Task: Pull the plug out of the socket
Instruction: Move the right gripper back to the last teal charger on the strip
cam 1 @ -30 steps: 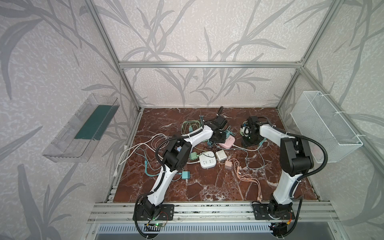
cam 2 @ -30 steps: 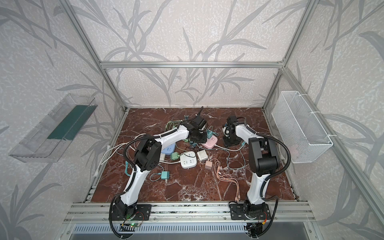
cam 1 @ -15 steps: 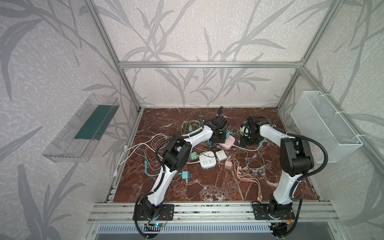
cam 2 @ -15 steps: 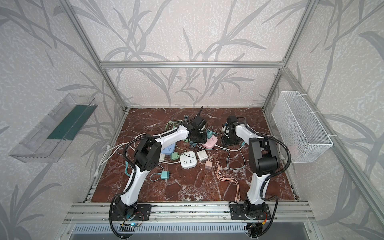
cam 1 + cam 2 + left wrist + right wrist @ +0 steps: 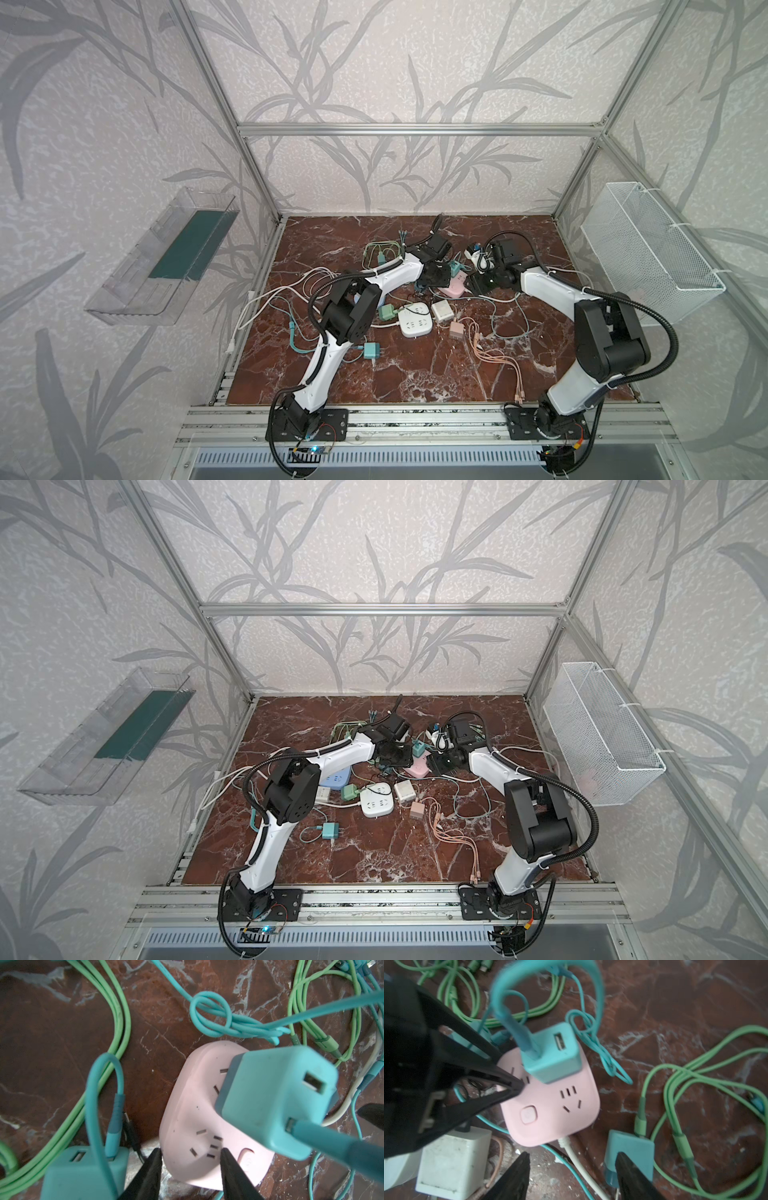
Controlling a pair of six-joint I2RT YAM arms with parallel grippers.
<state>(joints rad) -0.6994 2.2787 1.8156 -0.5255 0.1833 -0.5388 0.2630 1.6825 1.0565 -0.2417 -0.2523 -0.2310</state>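
In both top views the pink socket [image 5: 456, 287] lies toward the back of the marble tabletop [image 5: 395, 374], teal plug [image 5: 457, 267] seated in it. Left wrist view: left gripper [image 5: 190, 1153] narrowly parted, tips on the socket's corner. Right wrist view: right gripper [image 5: 571, 1159] spread wide, holding nothing, just beside the socket.
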